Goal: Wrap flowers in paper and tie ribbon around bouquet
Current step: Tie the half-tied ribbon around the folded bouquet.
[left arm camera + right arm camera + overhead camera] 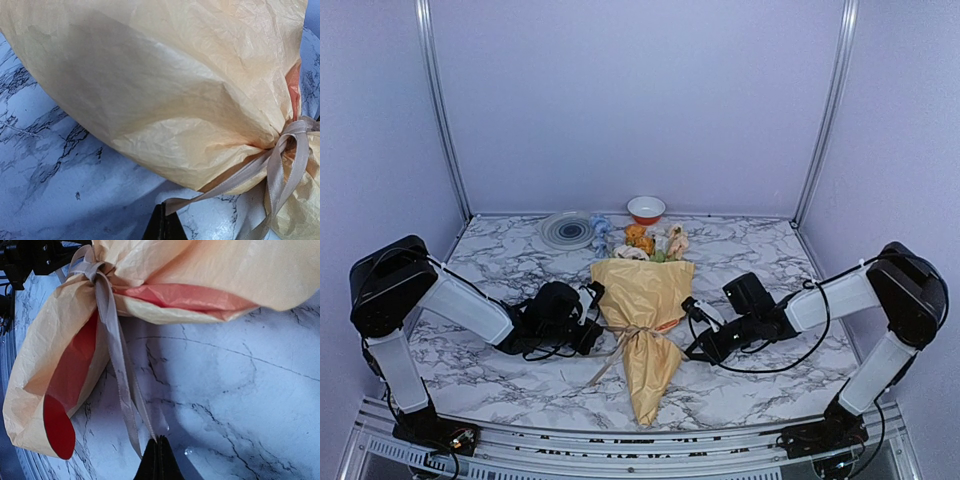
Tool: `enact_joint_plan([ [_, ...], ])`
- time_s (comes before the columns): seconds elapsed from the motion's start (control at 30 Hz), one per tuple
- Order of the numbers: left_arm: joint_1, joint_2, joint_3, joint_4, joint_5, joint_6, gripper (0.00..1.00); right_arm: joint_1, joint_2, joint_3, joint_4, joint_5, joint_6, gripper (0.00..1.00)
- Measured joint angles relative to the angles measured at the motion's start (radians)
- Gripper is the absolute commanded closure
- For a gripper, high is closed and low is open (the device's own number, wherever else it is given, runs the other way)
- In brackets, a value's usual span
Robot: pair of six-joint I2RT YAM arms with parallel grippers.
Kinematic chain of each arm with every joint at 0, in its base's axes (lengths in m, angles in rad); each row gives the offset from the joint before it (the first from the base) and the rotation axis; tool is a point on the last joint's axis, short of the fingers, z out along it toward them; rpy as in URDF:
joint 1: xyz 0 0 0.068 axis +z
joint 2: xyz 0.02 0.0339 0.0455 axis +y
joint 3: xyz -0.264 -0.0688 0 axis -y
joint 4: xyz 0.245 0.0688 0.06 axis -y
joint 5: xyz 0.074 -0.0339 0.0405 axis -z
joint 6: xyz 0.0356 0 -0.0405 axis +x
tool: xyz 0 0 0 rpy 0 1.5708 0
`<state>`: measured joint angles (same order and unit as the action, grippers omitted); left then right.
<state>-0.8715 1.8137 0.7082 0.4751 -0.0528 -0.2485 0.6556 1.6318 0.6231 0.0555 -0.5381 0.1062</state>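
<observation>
The bouquet [642,300] lies in the middle of the marble table, a tan-yellow paper [175,75] cone with its tip toward the near edge. The flowers [645,241] stick out at its far, wide end. The ribbon [636,331] is knotted around the cone's narrow waist, and a loose tail trails to the near left. My left gripper [167,220] sits just left of the knot, shut on one ribbon [240,175] end. To the right of the knot my right gripper [159,441] is shut on another ribbon [115,340] strand. The paper's orange inner face [70,370] shows along the fold.
A grey plate [568,230] and a red-and-white bowl [646,208] stand at the back of the table [770,250], behind the flower heads. Metal frame rails run along the near edge and up both rear corners. Black cables loop beside each wrist.
</observation>
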Motion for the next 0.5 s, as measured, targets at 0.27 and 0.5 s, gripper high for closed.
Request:
enact_joint_plan([
  [0.27, 0.0, 0.002, -0.005, 0.007, 0.002, -0.001, 1.0, 0.001, -0.016, -0.019, 0.005, -0.003, 0.01, 0.96],
  [0.5, -0.004, -0.067, -0.034, -0.044, 0.036, 0.045, 0.32, 0.002, -0.084, -0.018, -0.041, 0.019, 0.029, 0.47],
])
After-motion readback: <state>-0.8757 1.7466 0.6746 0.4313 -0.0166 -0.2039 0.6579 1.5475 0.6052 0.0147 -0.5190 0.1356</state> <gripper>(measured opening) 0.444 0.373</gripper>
